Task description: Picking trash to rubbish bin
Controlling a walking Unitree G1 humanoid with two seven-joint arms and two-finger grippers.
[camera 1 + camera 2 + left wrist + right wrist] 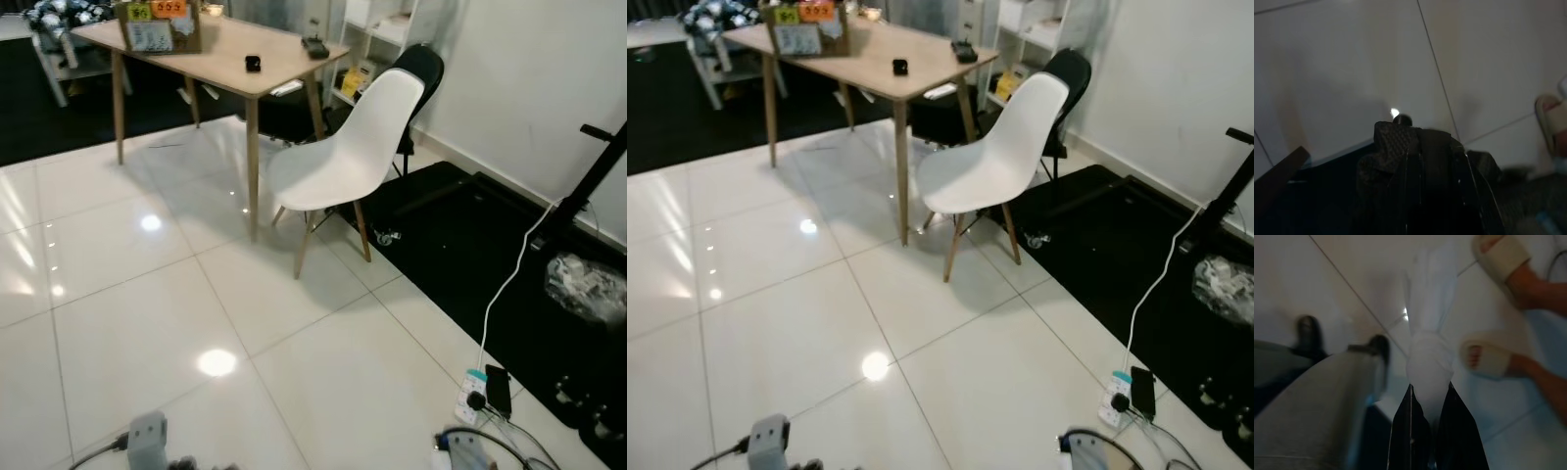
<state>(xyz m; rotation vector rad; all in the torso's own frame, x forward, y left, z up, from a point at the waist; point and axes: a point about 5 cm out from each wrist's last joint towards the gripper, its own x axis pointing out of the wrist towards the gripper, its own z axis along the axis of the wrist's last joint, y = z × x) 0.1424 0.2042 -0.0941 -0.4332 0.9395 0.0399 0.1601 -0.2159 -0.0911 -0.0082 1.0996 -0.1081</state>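
The right pincer (1427,418) is pinching a white crumpled tissue (1430,328) that is sticking out beyond its fingertips, over the floor (1342,274). The left pincer (1420,147) is holding a dark crumpled thing. I judge the picking finished; finding the bin remains.

Glossy white floor tiles (127,294) mirror ceiling lights. A white chair (343,162) stands just beside the wooden table (211,54); past the chair lies a black mat (470,235) along the white wall (529,78).
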